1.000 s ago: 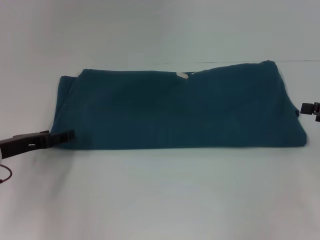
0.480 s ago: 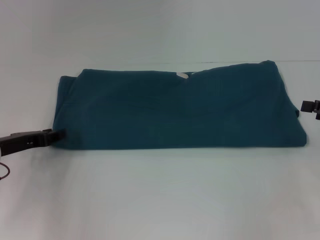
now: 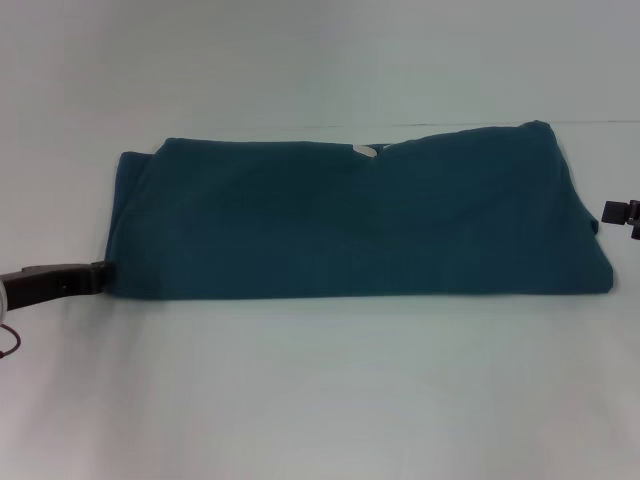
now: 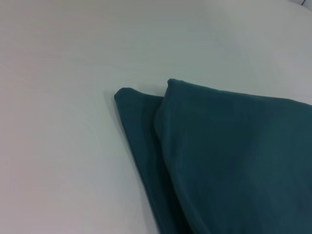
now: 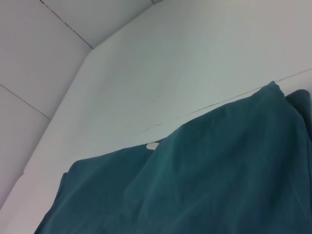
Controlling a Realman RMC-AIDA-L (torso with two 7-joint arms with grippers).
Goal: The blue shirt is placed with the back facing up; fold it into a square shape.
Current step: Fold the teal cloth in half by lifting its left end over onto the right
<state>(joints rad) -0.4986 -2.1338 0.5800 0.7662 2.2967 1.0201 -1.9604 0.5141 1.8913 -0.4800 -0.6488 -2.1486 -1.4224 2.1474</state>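
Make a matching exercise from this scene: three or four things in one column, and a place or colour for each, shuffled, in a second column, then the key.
Things:
1. blue shirt
2. left gripper
3. right gripper
4. small white tag

Descriptions:
A. at the shirt's far edge, pale
B. at the shirt's near left corner
C. folded into a long band across the table
D. beside the shirt's right end, at the picture's edge

Pairs: 1-C, 2-B, 3-D, 4-A
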